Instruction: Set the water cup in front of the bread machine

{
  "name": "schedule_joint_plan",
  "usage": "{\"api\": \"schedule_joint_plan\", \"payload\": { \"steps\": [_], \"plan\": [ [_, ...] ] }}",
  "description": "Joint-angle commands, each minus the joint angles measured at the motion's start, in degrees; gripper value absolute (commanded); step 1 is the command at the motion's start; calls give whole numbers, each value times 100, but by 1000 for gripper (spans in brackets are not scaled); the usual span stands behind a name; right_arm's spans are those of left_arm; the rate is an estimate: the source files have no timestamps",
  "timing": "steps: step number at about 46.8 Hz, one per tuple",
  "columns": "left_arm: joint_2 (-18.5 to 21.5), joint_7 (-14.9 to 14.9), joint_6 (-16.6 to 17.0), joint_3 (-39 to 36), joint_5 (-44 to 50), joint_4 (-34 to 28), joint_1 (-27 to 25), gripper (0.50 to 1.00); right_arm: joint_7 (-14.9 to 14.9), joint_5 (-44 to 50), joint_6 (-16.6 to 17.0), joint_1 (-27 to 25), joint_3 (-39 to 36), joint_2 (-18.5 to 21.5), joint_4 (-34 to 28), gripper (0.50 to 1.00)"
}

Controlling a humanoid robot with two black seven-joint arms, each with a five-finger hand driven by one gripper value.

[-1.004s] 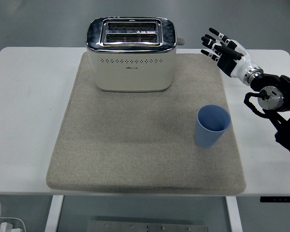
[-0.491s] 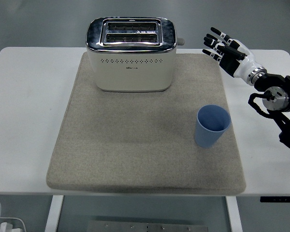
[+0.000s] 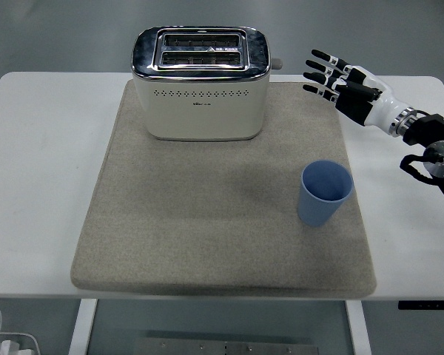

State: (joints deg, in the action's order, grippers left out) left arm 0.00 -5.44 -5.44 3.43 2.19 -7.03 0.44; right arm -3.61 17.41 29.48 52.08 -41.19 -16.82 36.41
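We find the blue water cup upright on the right near part of the grey mat, well apart from the bread machine at the mat's far edge. The right hand hovers over the white desk beyond the cup, fingers apart, holding nothing.

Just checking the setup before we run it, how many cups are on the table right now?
1. The blue cup stands upright on the beige mat, toward its right edge, nearer than the toaster and right of it. No other is in view.
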Motion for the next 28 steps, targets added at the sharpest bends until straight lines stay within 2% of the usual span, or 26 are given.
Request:
{"api": "schedule_joint_plan", "payload": {
  "steps": [1, 3, 19, 28],
  "plan": [
    [0, -1, -1, 0, 0, 0, 0, 1000, -8, 35, 382, -23, -3, -146, -2, 934],
    [0, -1, -1, 0, 0, 0, 0, 1000, -8, 43, 552, -66, -3, -225, -2, 934],
    [0, -1, -1, 0, 0, 0, 0, 1000, -8, 114, 552, -339, -12, -885, -2, 934],
    [0, -1, -1, 0, 0, 0, 0, 1000, -219, 114, 552, -602, -21, -1104, 7, 934]
  ]
}}
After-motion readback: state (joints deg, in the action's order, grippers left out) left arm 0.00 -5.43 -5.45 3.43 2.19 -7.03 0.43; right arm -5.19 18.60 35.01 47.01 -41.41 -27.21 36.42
